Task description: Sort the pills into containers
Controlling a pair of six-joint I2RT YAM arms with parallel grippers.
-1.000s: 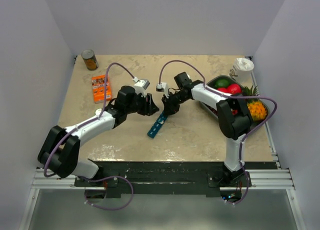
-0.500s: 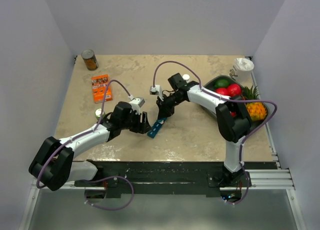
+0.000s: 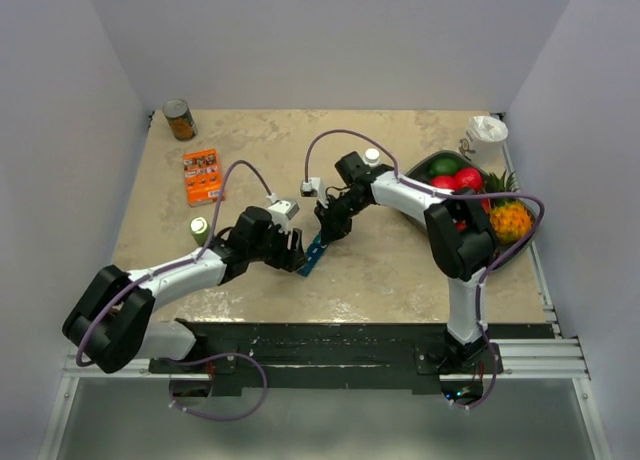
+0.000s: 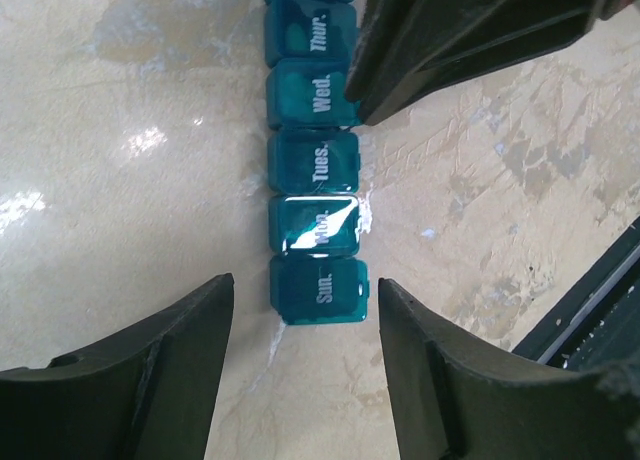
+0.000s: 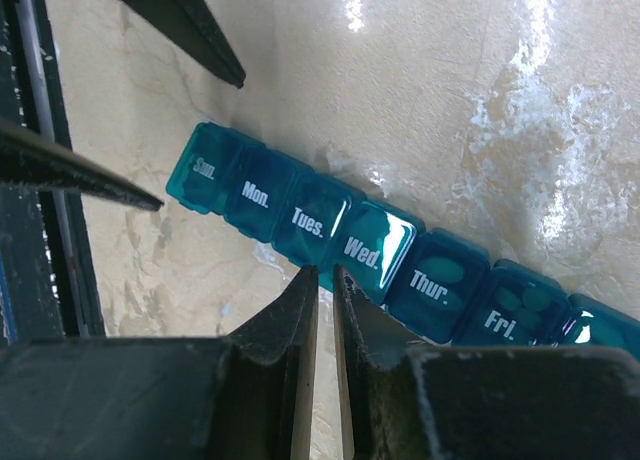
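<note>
Lid-opening step, I think: slim teal-blue plastic containers (image 4: 315,195) all closed. Left end effector (image 4: 305,285), wide, straddles the Sunday end; right end effector (image 5: 325,272), narrow and empty, should lift a lid.

Slim teal-blue translucent plastic strip of lidded compartments (image 4: 318,195): white day lettering on each lid. Smooth stone-look table top (image 3: 390,270): beige, marbled with paler and browner blotches. Also brown-labelled round tin can (image 3: 180,120), orange printed cardboard box (image 3: 203,176), small green cylinder (image 3: 199,229), dark grey fruit tray (image 3: 420,164) with round green fruit (image 3: 443,167), round red fruit (image 3: 467,177) and yellow-orange pineapple (image 3: 512,220), and white lidded cup (image 3: 487,135).
</note>
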